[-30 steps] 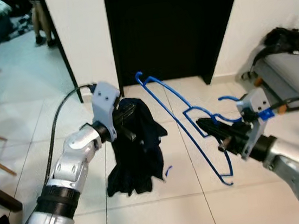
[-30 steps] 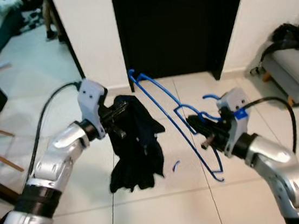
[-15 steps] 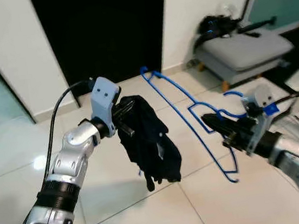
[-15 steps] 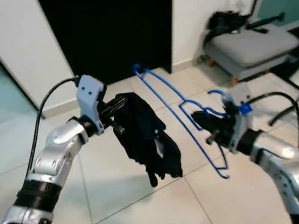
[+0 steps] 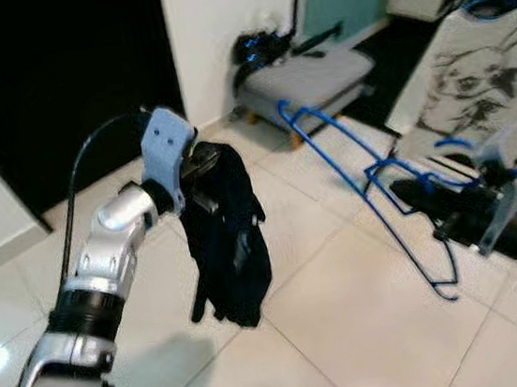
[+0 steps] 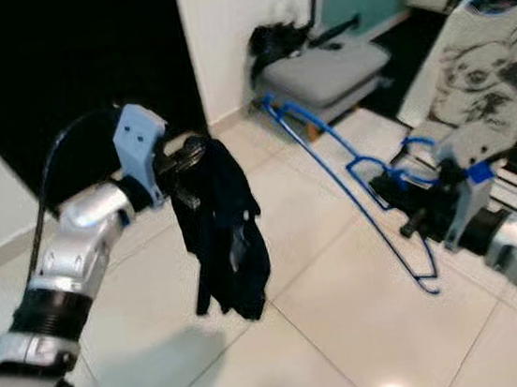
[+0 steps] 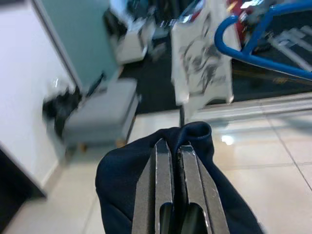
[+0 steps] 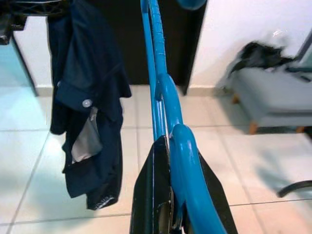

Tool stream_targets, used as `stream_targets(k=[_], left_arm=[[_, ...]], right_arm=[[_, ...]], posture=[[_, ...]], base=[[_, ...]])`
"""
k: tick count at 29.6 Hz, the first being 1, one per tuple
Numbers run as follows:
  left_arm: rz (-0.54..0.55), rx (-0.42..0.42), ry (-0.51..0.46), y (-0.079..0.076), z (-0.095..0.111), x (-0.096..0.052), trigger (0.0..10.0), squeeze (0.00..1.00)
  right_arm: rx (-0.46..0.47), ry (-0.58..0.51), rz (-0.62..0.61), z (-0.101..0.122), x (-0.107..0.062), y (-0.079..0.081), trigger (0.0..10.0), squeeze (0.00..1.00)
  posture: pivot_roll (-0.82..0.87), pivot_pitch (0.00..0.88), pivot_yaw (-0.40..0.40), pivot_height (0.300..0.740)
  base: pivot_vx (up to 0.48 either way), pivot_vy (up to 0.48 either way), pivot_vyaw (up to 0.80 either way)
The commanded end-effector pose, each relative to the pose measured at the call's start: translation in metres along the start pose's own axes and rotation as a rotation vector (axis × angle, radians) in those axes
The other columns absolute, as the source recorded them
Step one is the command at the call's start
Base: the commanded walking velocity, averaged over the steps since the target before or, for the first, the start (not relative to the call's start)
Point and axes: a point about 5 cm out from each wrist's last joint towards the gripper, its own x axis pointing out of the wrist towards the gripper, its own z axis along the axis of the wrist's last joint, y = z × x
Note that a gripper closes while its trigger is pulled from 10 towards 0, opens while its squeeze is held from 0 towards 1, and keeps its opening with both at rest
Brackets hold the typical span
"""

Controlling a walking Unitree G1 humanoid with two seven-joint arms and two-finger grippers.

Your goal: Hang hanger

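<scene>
The left hand (image 5: 201,167) is pinching a soft, limp dark garment (image 5: 229,244) by a bunched fold; it is dangling loose above the tiled floor (image 5: 330,317). To its right, the right hand (image 6: 409,201) is gripping the blue hanger (image 5: 362,190) near its neck. Thin, stiff and probably light, it is tilting in mid-air.

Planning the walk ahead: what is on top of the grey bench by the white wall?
A dark bundle lies on the grey bench at its end nearest the white wall, blurred, so what it is cannot be told. Anything beneath that bundle is covered.
</scene>
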Motion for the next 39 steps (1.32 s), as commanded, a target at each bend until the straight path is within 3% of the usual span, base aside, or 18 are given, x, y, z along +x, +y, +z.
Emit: stream_targets(k=[1,5,6,8,10,12,22,31,39], left_arm=[[0.007,0.03,-0.006,0.006,0.002,-0.004,10.0,0.0],[0.008,0.052,-0.018,0.011,0.008,-0.003,10.0,0.0],[0.006,0.062,-0.023,0.013,0.01,-0.002,10.0,0.0],[0.006,0.062,-0.023,0.013,0.01,-0.002,10.0,0.0],[0.001,0.076,-0.033,0.014,0.014,-0.001,10.0,0.0],[-0.002,0.084,-0.042,0.014,0.017,0.0,10.0,0.0],[-0.011,0.088,-0.072,0.014,0.023,0.004,10.0,0.0],[-0.05,0.059,-0.199,0.012,0.051,0.008,10.0,0.0],[-0.09,0.044,-0.266,0.005,0.066,0.012,10.0,0.0]], right_arm=[[0.012,0.009,0.043,-0.002,0.0,0.007,10.0,0.0],[0.0,0.044,0.137,-0.001,-0.005,0.018,10.0,0.0],[0.001,0.06,0.208,0.0,-0.009,0.028,10.0,0.0],[0.001,0.06,0.208,0.0,-0.009,0.028,10.0,0.0],[0.0,0.109,0.307,0.001,-0.015,0.04,10.0,0.0],[-0.01,0.155,0.328,-0.001,-0.018,0.042,10.0,0.0],[-0.039,0.265,0.289,-0.012,-0.019,0.037,10.0,0.0],[-0.041,0.418,0.266,-0.03,-0.028,0.031,10.0,0.0],[-0.053,0.457,0.232,-0.037,-0.024,0.032,10.0,0.0]], posture=[[0.0,0.131,0.016,0.74],[0.0,0.134,0.02,0.74],[0.0,0.135,0.02,0.74],[0.0,0.135,0.02,0.74],[0.0,0.135,0.02,0.74],[0.0,0.135,0.02,0.74],[-0.01,0.128,0.022,0.74],[0.0,0.113,0.026,0.74],[0.0,0.114,0.032,0.74]], base=[[0.0,0.0,-0.8],[0.0,0.0,-0.8],[0.0,0.0,0.0],[0.0,0.0,0.0],[0.0,0.0,0.0],[0.0,0.0,0.0],[0.0,0.0,0.0],[0.0,0.0,0.0],[0.0,0.0,0.0]])
